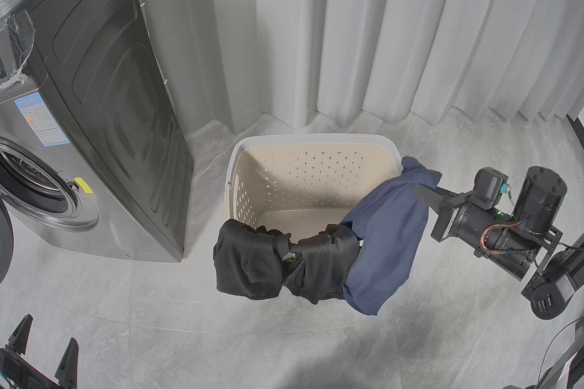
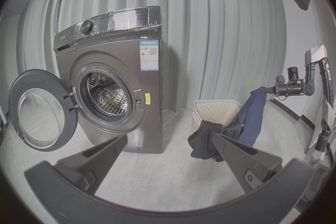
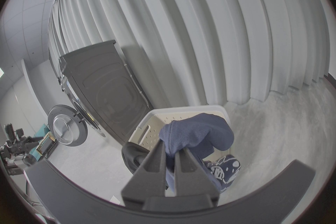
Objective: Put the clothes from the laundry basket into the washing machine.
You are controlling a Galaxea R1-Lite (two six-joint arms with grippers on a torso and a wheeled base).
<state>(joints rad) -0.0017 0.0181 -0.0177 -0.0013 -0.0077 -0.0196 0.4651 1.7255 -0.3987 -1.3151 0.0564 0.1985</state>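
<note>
Right pincer (image 1: 420,188), black, 2 tapered fingers (image 3: 150,172) closed tight on a top fold of a soft navy-blue cloth garment (image 1: 386,232), cloth pinched in the narrow slit between them. Hanging long and limp from that grip, lower end draped outside the rim of a cream perforated plastic laundry basket (image 1: 310,138) just below and beside the pincer.

Slung over the basket's rim on the side away from the pale pleated curtain (image 1: 365,13), further from the right pincer and touching the blue cloth: a crumpled black fabric garment (image 1: 261,262).

Well apart from the right pincer, past the basket: a dark grey metal front-loading washing machine (image 1: 109,104), round door (image 2: 40,109) swung wide, steel drum (image 2: 105,95) ahead and to the left of where the left pincer (image 2: 168,139) points. Left pincer low, fingers spread wide, holding nothing, well apart from both garments.

Handling, as a judgement: both garments probably light, floppy, not fragile, apt to swing, trail and snag on the rim. Best taken at a bunched fold near the middle, not at an edge, to keep the hanging tail short for the drum mouth.

Hard to make out: depth of cloth inside the right grip; the basket floor behind the black garment; a white-printed navy patch (image 3: 225,168) below the right pincer, possibly part of the blue garment, possibly separate.
</note>
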